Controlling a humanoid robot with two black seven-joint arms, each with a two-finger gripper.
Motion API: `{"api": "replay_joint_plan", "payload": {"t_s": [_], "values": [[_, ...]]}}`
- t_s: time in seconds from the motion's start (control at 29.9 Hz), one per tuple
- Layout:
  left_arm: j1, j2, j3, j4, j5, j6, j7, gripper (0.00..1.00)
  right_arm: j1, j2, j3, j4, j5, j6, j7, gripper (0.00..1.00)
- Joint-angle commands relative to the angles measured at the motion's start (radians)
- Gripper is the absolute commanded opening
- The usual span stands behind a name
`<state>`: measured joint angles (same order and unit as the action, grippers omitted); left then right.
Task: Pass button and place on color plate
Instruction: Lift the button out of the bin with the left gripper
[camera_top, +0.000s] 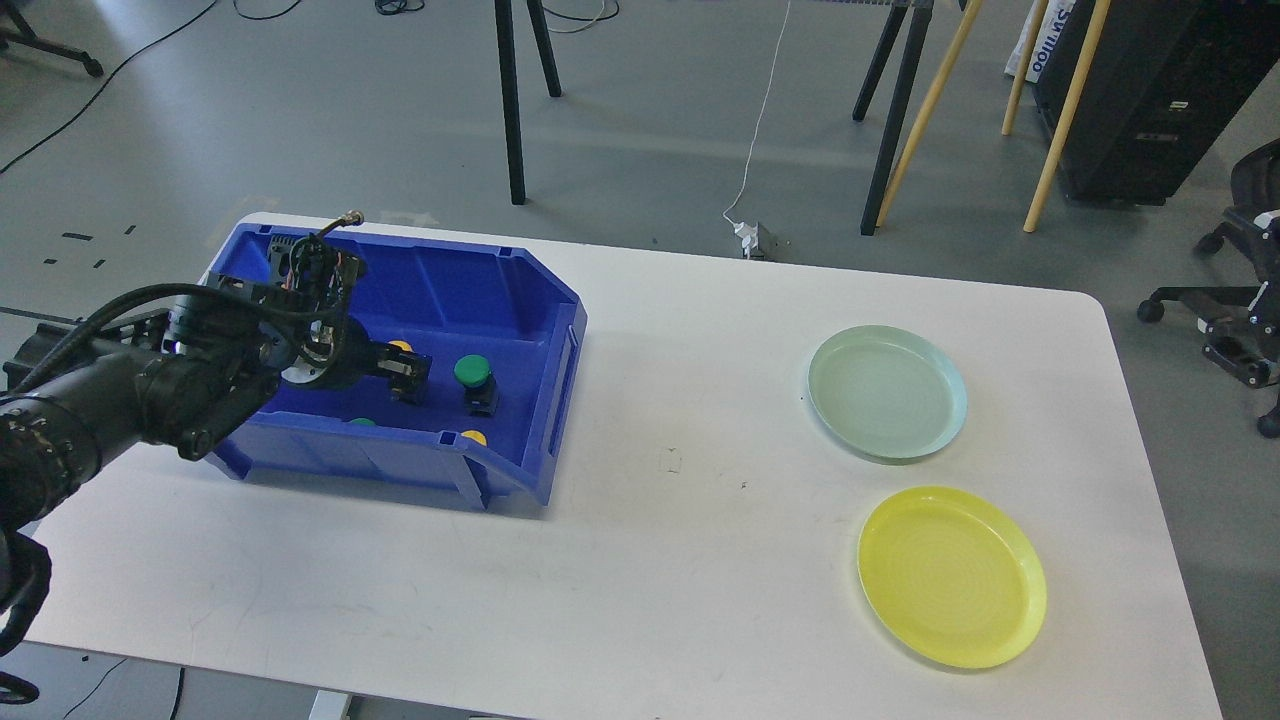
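Head view takes in a white, round-cornered bench (650, 560) standing on a grey floor (650, 130). Beyond it, at twelve o'clock, black stand legs (512, 110) and pale wooden poles (925, 110) rise from the floor, and a white cable (760, 120) runs down to a small plug block (752, 238). A black cabinet (1150, 90) sits at two o'clock and a black office chair (1245, 290) at three.

On the bench at nine o'clock lies one blue plastic bin (500, 300). Inside it I count four push buttons: a green-capped button on a black base (475, 378), standing upright, a yellow cap (400, 347) just behind the arm's end, and a green cap (362, 422) and another yellow cap (474, 437) peeking over the bin's near wall.

One black arm, the left, reaches into the bin. Its left tool (408, 380) hangs just beside the green-capped button, at its nine o'clock; it is too dark to tell whether the fingers are spread or pressed together.

At three o'clock are two round plastic plates, well apart from the bin: a pale green plate (935, 375) and, nearer, a yellow plate (1010, 560).
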<state>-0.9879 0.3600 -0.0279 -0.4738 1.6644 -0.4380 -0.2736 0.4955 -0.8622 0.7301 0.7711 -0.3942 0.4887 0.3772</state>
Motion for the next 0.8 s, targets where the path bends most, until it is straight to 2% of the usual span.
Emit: {"api": "replay_joint_plan", "payload": {"t_s": [0.0,0.07,0.13,0.27,0.37,0.57,0.77], "values": [[0.0,-0.001,0.005,0.003,-0.002,0.001,-0.012,0.22,0.0,0.0,0.0,0.001,0.0,0.0,0.0,0.99],[-0.005,0.002,0.005,0.003,-0.002,-0.004,-0.013,0.14,0.0,0.0,0.0,0.001,0.0,0.0,-0.001,0.99],[-0.009,0.002,0.003,-0.002,-0.002,-0.01,-0.019,0.14,0.0,0.0,0.0,0.001,0.0,0.0,-0.001,0.99],[-0.014,0.037,0.002,-0.038,-0.002,-0.024,-0.073,0.14,0.0,0.005,-0.001,-0.001,0.0,0.0,-0.001,0.99],[-0.035,0.143,-0.006,-0.135,-0.002,-0.051,-0.081,0.14,0.001,0.011,-0.001,-0.001,0.0,0.0,-0.001,0.99],[-0.081,0.324,-0.024,-0.337,-0.02,-0.051,-0.085,0.15,0.012,0.012,0.0,0.0,0.0,0.0,-0.001,0.99],[-0.103,0.376,-0.151,-0.423,-0.185,-0.051,-0.091,0.15,0.058,0.048,0.002,0.037,0.003,0.0,-0.001,0.99]]}}
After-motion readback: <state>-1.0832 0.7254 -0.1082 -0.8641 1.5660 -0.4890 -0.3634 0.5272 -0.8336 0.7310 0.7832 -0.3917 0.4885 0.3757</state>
